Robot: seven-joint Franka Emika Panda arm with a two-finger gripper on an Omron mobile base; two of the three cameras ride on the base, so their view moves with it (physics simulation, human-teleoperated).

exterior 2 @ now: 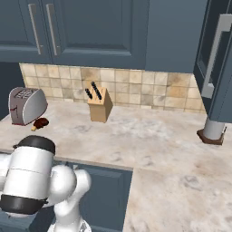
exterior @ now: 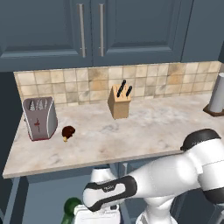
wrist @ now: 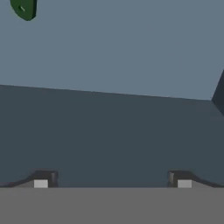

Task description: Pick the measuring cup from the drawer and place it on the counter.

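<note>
The measuring cup shows as a dark green rounded piece (wrist: pixel 25 8) at the hand view's top left corner, and as a green shape (exterior: pixel 70 209) low in the left base view, below the counter's front edge. My gripper (wrist: pixel 112 180) is open, its two fingertips (wrist: pixel 41 180) wide apart with nothing between them. It points into the blue-grey inside of the drawer (wrist: pixel 113 48), well off to the side of the cup. The beige marble counter (exterior: pixel 144 127) (exterior 2: pixel 149 136) lies above, and my arm bends down in front of it.
On the counter stand a silver toaster (exterior: pixel 40 118) (exterior 2: pixel 26 105), a small brown-red object (exterior: pixel 68 132) (exterior 2: pixel 41 123), a wooden knife block (exterior: pixel 119 103) (exterior 2: pixel 99 105) and a grey cylinder on a dark base (exterior: pixel 217 94) (exterior 2: pixel 213 129). Blue-grey cabinets hang above.
</note>
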